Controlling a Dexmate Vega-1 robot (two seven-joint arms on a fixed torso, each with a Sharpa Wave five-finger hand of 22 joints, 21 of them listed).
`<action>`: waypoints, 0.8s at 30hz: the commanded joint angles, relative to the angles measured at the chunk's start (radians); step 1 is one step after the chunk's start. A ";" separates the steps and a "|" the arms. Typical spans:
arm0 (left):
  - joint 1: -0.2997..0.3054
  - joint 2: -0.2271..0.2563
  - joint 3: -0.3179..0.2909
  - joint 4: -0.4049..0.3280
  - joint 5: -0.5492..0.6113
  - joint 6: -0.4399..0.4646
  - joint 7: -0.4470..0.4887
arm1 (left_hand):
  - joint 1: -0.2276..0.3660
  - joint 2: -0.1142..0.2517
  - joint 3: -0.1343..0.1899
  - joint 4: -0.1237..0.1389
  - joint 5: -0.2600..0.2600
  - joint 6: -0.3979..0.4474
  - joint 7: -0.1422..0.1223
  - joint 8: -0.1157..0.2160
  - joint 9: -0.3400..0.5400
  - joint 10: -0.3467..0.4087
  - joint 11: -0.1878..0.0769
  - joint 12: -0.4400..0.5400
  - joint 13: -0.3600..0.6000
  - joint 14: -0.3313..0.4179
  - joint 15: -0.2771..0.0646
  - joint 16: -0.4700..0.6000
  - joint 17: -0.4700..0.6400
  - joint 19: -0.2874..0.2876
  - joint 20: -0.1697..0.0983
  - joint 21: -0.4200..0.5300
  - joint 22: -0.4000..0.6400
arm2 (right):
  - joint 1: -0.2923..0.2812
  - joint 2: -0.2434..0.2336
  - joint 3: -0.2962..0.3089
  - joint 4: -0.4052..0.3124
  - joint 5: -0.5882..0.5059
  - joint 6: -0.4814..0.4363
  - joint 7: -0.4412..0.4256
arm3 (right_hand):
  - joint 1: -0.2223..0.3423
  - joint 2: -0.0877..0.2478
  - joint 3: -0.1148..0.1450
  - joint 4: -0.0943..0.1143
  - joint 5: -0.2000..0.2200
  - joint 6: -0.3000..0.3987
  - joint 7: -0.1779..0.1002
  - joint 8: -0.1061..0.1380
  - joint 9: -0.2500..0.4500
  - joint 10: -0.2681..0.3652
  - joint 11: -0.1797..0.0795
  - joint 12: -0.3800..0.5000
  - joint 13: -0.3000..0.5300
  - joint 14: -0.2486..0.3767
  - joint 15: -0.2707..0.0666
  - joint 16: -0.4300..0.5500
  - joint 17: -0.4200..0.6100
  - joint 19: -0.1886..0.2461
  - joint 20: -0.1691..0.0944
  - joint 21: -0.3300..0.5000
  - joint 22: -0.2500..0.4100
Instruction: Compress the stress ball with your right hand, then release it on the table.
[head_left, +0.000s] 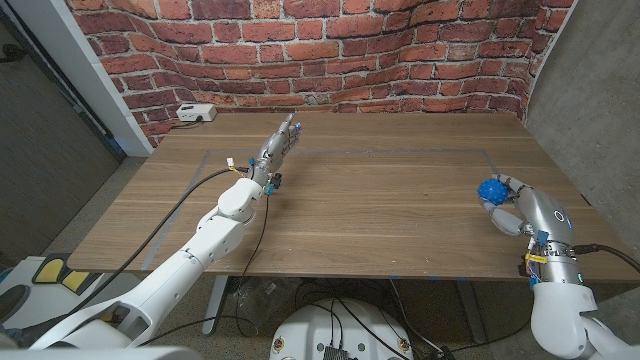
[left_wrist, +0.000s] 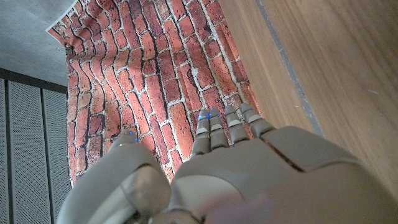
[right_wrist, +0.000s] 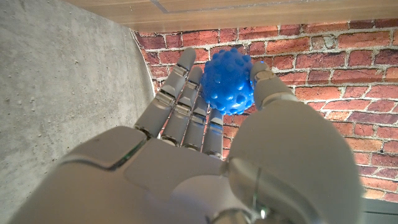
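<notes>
Robotics test lab: a bare wooden table (head_left: 360, 200) with taped boundary lines stands before a brick-pattern backdrop (head_left: 330, 50), concrete-grey wall panels (head_left: 590, 90) alongside, exposed cables (head_left: 190, 200).

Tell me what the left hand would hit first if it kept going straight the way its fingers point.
Probably the brick wall. The left hand points up the table toward its far edge, and no object lies ahead of its fingers. The white box sits off to the side. Depth is uncertain.

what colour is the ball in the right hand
Bright blue ball, bumpy all over; clearest in the right wrist view.
</notes>
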 joint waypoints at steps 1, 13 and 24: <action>-0.014 -0.004 0.005 0.014 0.001 0.001 -0.013 | -0.001 0.000 -0.006 0.000 -0.002 0.006 0.000 -0.002 0.003 0.006 0.001 0.000 0.005 0.007 0.007 -0.004 0.003 0.003 0.000 -0.003 0.003 | 0.028 0.051 -0.009 0.052 -0.026 0.100 -0.067 | 0.018 0.009 0.006 0.005 -0.002 0.042 -0.013 0.015 0.001 0.046 -0.012 0.012 0.002 0.030 -0.060 0.006 0.003 0.020 -0.066 0.014 0.005; -0.023 0.001 0.006 0.014 0.002 0.005 -0.021 | 0.000 0.002 -0.007 0.000 -0.004 0.007 0.000 -0.003 0.003 0.008 0.000 0.000 0.005 0.007 0.007 -0.005 0.003 0.003 0.000 -0.004 0.003 | 0.043 0.084 -0.020 0.075 -0.031 0.150 -0.116 | 0.055 0.038 0.014 0.008 -0.016 0.163 -0.039 0.041 0.002 0.169 -0.043 0.028 0.001 0.156 -0.106 0.029 0.007 0.097 -0.101 0.063 0.012; -0.029 -0.003 0.006 0.028 -0.005 0.006 -0.030 | 0.001 0.003 -0.008 0.000 -0.005 0.007 -0.001 -0.004 0.003 0.006 0.001 -0.001 0.005 0.008 0.008 -0.005 0.003 0.003 0.000 -0.004 0.003 | 0.050 0.093 -0.022 0.072 -0.033 0.156 -0.113 | 0.103 0.084 0.019 0.010 -0.038 0.314 -0.063 0.067 0.003 0.311 -0.058 0.043 -0.001 0.291 -0.135 0.047 0.009 0.180 -0.119 0.125 0.020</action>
